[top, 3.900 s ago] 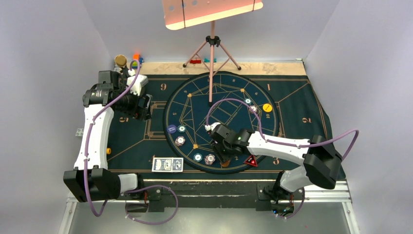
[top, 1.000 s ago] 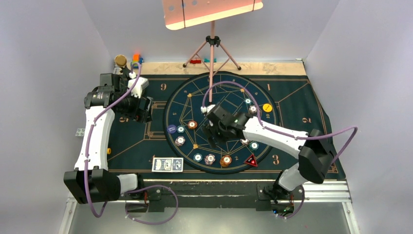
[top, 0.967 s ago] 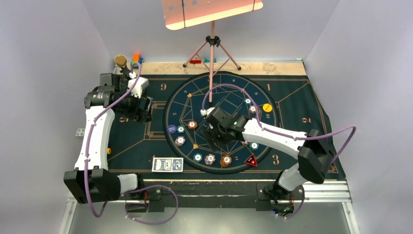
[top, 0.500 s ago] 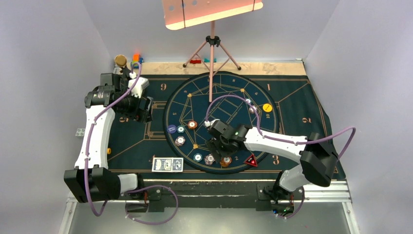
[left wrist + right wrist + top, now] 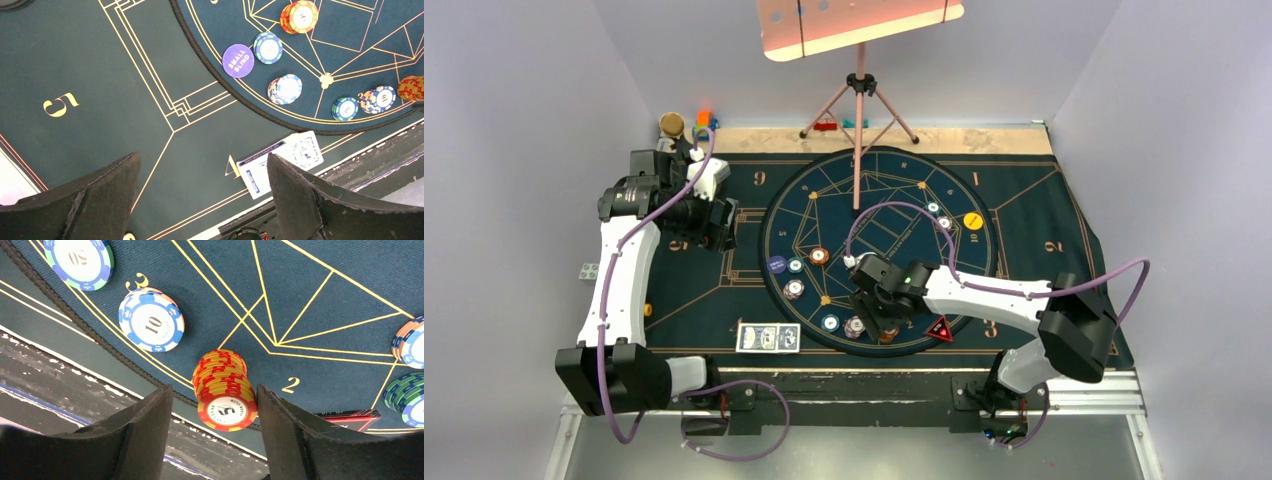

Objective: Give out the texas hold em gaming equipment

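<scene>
A red-and-yellow chip stack (image 5: 225, 390) stands at the near rim of the round mat (image 5: 824, 190), by the gold 2. My right gripper (image 5: 215, 425) is open and straddles it: the right finger touches the stack, the left finger stands apart. From above my right gripper (image 5: 879, 322) mostly hides this stack. A blue-white chip stack (image 5: 151, 320) and a teal chip (image 5: 79, 260) lie to its left, and the red-black marker (image 5: 940, 330) to its right. My left gripper (image 5: 202, 200) is open and empty above the mat near the cards (image 5: 280, 162).
Another orange stack (image 5: 819, 256), the dark-blue disc (image 5: 776, 266) and the yellow disc (image 5: 973, 221) lie on the round mat. A tripod (image 5: 858, 110) holding a pink board stands at the back. Toy blocks (image 5: 702, 122) sit at the back left. The metal table edge (image 5: 854, 385) runs just in front of the stack.
My right gripper has moved from the mat's middle back to the near rim and down around the red-and-yellow stack. An orange stack absent 3.9 s ago stands left of centre. The left arm is still.
</scene>
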{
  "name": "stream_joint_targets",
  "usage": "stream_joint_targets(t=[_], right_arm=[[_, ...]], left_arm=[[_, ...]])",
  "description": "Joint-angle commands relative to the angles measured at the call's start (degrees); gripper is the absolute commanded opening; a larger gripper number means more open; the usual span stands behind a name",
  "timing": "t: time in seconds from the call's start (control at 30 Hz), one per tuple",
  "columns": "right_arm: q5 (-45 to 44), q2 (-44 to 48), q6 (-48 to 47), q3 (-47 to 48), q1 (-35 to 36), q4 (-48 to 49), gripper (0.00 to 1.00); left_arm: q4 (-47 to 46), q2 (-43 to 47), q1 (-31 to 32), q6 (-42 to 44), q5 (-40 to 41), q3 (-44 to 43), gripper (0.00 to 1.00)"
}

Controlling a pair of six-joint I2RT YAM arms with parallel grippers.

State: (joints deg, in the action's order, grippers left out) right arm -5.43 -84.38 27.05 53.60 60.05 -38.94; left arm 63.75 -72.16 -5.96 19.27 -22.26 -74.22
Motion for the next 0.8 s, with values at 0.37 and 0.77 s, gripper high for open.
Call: stream_joint_targets(t=[0.37, 0.77], right_arm=[[-1.79, -0.26, 0.65, -1.07, 0.24, 0.55, 0.48], [-3.60, 2.85, 1.31, 0.37, -0.21, -1.43, 0.16]], left_arm=[[-1.69, 1.20, -0.37, 1.27, 0.39, -0.27, 1.00], [-1.53, 1.60, -0.33, 1.38, 0.58, -0.40, 1.00]])
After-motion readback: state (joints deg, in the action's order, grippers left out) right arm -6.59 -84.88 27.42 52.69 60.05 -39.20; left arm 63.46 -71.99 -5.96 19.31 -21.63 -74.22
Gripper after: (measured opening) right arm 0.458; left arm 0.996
